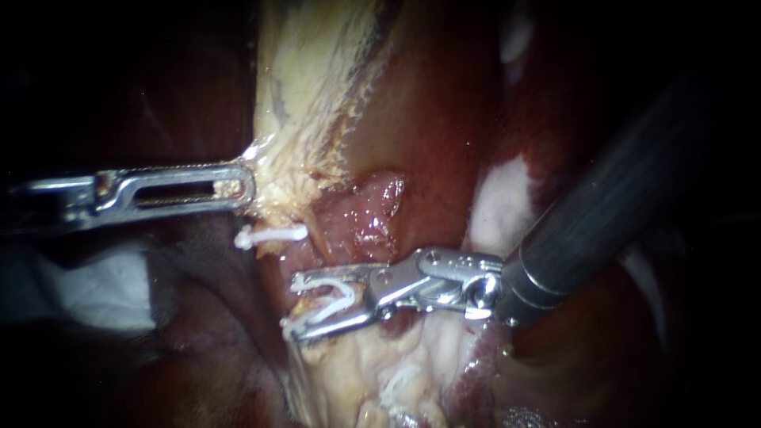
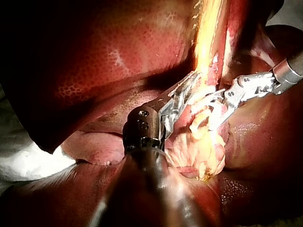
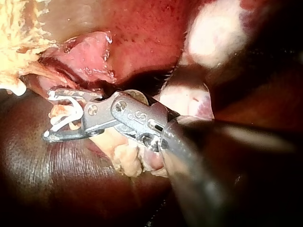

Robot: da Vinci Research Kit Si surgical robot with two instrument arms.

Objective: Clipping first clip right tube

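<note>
STEP: clip right tube point(image 1: 317, 247) | TUBE: pale strand just right of seated clip point(image 1: 269, 235), entering loaded clip point(image 1: 321, 284), I judge | my right instrument point(image 1: 292, 307): end effector spread wide, carrying loaded clip | my left instrument point(image 1: 246, 186): end effector clamped on fat point(image 1: 279, 194) above seated clip | DO: I square up, confirm both tips pass the tube, squeeze fully | COUNT: instruments 2, clips 3

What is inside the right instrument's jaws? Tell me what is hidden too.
A white clip sits inside the right instrument's jaws, over pale tissue. Whether a tube lies within it is hidden.
</note>
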